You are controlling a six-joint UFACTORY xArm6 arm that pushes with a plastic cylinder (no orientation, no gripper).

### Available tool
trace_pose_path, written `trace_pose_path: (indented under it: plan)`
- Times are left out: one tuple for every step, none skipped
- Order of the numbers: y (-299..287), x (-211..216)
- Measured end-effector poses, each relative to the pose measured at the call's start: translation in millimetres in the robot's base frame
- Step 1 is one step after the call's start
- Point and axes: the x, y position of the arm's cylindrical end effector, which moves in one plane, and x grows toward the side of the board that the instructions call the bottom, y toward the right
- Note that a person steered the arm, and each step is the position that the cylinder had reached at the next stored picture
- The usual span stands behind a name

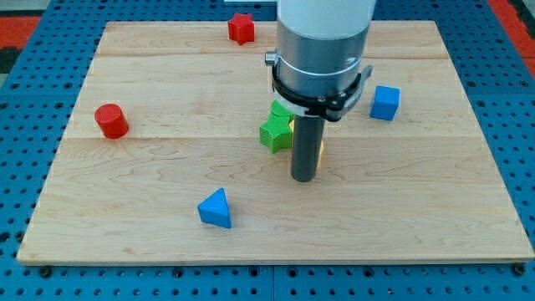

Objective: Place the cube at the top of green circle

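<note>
A blue cube [385, 102] sits on the wooden board [167, 167] at the view's right. A green block [274, 133], its shape a star, lies near the centre. A second green piece [281, 109] shows just above it, partly hidden by the arm. My tip [303, 179] rests on the board just below and right of the green blocks, well to the lower left of the cube. A sliver of a yellow block [320, 150] shows right beside the rod, mostly hidden by it.
A red cylinder [110, 121] stands at the view's left. A red block [241, 28] sits near the top edge. A blue triangle [216, 209] lies at the lower left of centre. The arm's grey body [322, 46] hides the board's upper middle.
</note>
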Motion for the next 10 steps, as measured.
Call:
trace_pose_path:
  plan:
    - [-0.4, -1.7]
    - [48.6, 33.3]
    - [131.3, -16.3]
    - [154.7, -78.3]
    - [126.8, -111.7]
    - [98.4, -131.8]
    - [153.2, -146.3]
    - [53.3, -174.5]
    - [-41.1, -174.7]
    - [-8.3, -183.6]
